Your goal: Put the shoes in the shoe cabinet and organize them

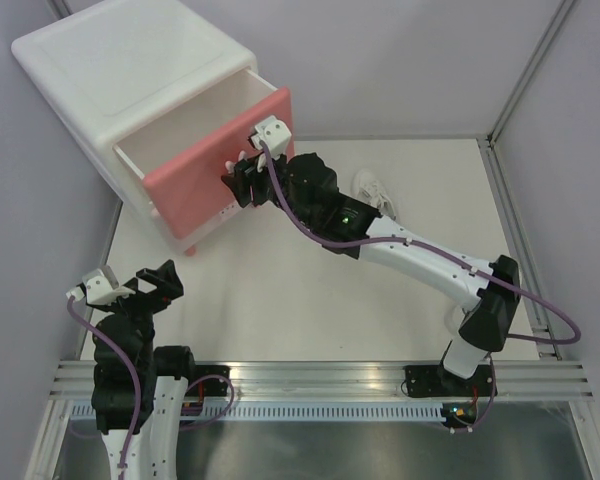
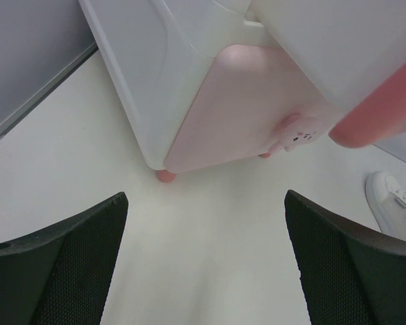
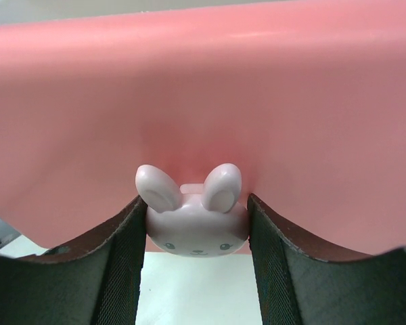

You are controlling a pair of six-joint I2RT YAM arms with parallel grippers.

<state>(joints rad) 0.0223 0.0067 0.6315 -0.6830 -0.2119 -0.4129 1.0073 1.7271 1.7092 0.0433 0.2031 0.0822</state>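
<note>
Left gripper [image 2: 204, 198]: lower left of the overhead view, jaws wide apart and holding nothing, pointed at the foot of the cabinet.
Table [image 1: 280, 290]: bare white top between the two arms.
Shoe [image 1: 373, 188]: the clearer of two in view. It lies on the table right of centre in the overhead view, partly hidden behind the right arm, and shows at the right edge of the left wrist view. It is outside the cabinet and well apart from the left gripper.
Shoe handling: likely light, with a soft upper over a firmer sole. The collar or heel wall would probably suit a pinch better than the rounded toe, and the laces could snag.
Right gripper [image 3: 196, 210]: centre of the overhead view, closed on the bunny knob [image 3: 193, 230], one pad pressed against each side.
Knob handling: small, smooth, rounded plastic, so the hold could slip if the pull runs off straight.
Upper drawer [image 1: 205, 190]: darker pink front, pulled out; what shows of its white inside holds no shoe.
Lower drawer [image 2: 237, 101]: pale pink front, closed.
Cabinet [image 1: 110, 60]: upper left of the overhead view, set at an angle. It is probably light plastic and may slide or tip under a hard tug.
</note>
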